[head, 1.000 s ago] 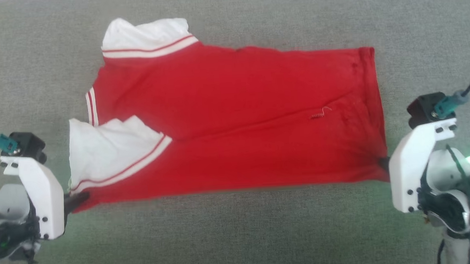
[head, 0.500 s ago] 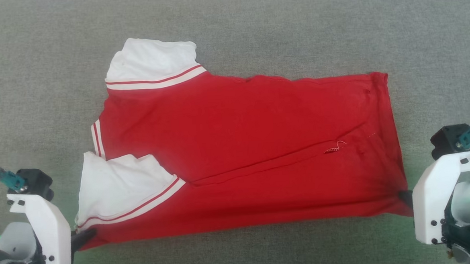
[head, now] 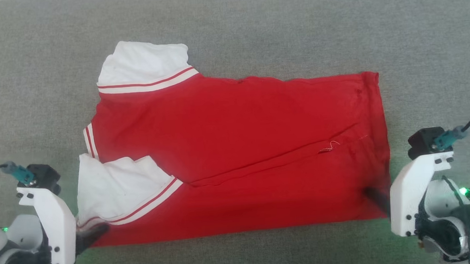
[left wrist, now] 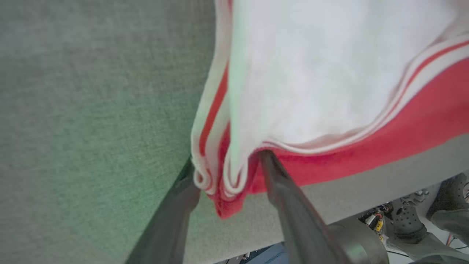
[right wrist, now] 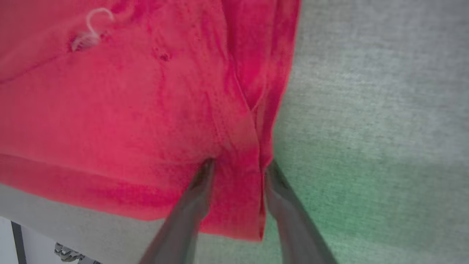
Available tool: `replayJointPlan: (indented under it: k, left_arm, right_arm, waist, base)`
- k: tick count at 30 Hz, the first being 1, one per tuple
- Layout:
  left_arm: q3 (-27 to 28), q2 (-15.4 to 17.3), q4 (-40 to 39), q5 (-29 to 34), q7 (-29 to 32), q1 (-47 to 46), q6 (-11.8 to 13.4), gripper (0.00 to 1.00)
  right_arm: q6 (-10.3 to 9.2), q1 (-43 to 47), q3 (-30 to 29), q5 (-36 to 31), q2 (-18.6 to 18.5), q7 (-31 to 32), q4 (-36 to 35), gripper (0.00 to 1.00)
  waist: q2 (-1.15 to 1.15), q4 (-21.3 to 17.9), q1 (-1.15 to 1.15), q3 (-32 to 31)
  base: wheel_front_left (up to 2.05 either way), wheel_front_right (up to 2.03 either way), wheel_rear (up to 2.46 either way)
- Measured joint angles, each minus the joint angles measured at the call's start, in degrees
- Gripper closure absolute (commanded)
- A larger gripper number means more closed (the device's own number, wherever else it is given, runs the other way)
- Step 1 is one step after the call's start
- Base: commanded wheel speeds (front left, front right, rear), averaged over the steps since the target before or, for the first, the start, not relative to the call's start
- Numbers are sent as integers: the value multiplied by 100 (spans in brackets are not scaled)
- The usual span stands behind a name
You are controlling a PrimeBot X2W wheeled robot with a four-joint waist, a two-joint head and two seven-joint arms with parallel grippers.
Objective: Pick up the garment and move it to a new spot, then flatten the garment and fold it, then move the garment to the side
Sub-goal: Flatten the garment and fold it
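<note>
- Where it lies folded lengthwise on the grey table [head: 229,23], the garment [head: 240,148] shows plain red cloth. Two white, stripe-trimmed sleeve ends are at its left, the hem at its right.
- Left gripper [left wrist: 228,167]: jaws parted, astride the near sleeve corner.
- Right gripper [right wrist: 240,165]: jaws parted, astride the near hem corner.
- Bare table lies beyond and beside the garment; the table's front edge is close to its near side.

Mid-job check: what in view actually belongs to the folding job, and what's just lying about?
Job:
- garment, red, lying on the grey cloth surface
- left gripper and right gripper, each with fingers apart astride a near corner of it

Lying about:
- dark shoes on the floor past the surface's edge, in the left wrist view
</note>
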Motion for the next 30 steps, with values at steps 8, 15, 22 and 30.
replayJointPlan:
  k: [8,15,22,30]
  left_arm:
    - [174,731,-639,310,12,-321,247,0]
    - [466,1210,-1168,577,281,-890,456,0]
    - [777,1070,-698,880,469,-1594,201,0]
    - [1000,714,413,1240,797,-2447,-375,0]
  right_arm:
    - [-4,126,22,9,15,-399,-650,0]
    - [-4,5,98,169,15,-1530,-1114,0]
    - [-4,-347,412,203,13,-3483,-947,0]
    - [-4,-592,1004,110,13,-5067,-445,0]
  waist:
    - [0,-143,0,-218]
    - [0,-435,0,-254]
    - [0,-881,0,-133]
    - [0,-1413,0,212]
  base:
    - [0,0,0]
    - [0,0,0]
    - [0,0,0]
    - [0,0,0]
